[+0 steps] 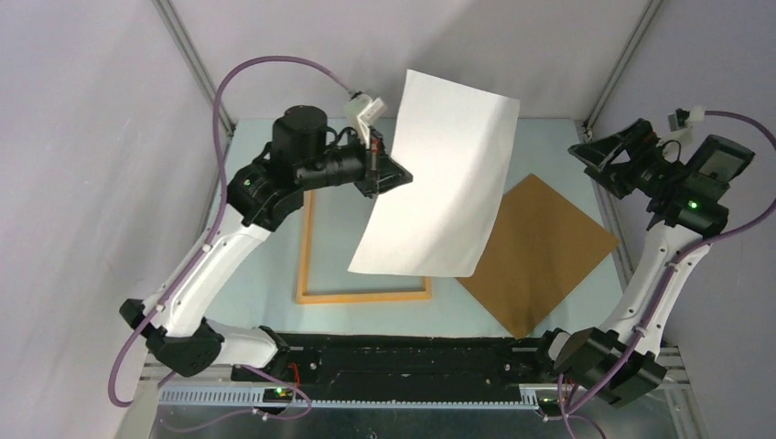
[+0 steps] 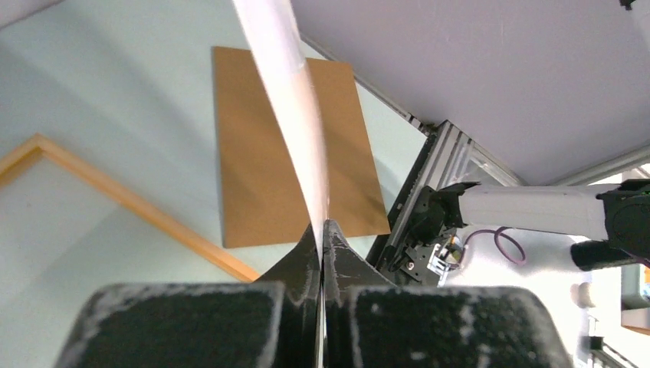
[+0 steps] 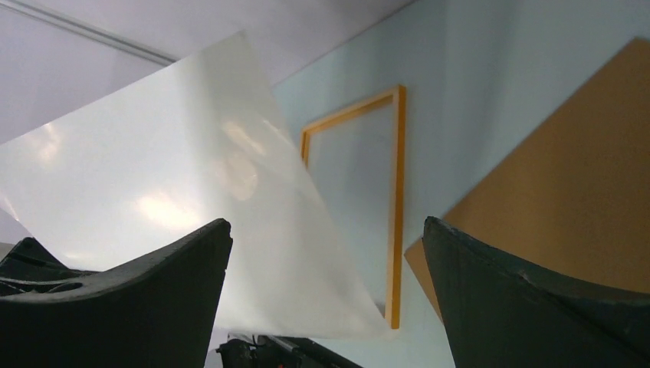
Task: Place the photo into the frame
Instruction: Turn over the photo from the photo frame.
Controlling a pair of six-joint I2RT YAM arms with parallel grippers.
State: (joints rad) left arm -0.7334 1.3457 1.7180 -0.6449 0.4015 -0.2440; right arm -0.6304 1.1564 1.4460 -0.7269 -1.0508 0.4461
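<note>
Aloft, between pale lilac walls point(image 1: 82, 137) — over the light-blue table point(image 1: 448, 315) — left gripper point(image 1: 392, 174) pinches the photo point(image 1: 444, 183); right gripper point(image 3: 326, 230) gapes empty.

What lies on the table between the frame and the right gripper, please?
The brown backing board lies flat between the frame and the open right gripper, plainest in the top view; the raised photo hides the frame's right side.

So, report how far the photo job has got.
Done: photo picked up, pinched by the shut left gripper. In hand: it hangs partly over the frame, white back showing. Left: lay it inside the frame; the open right gripper holds nothing.
</note>
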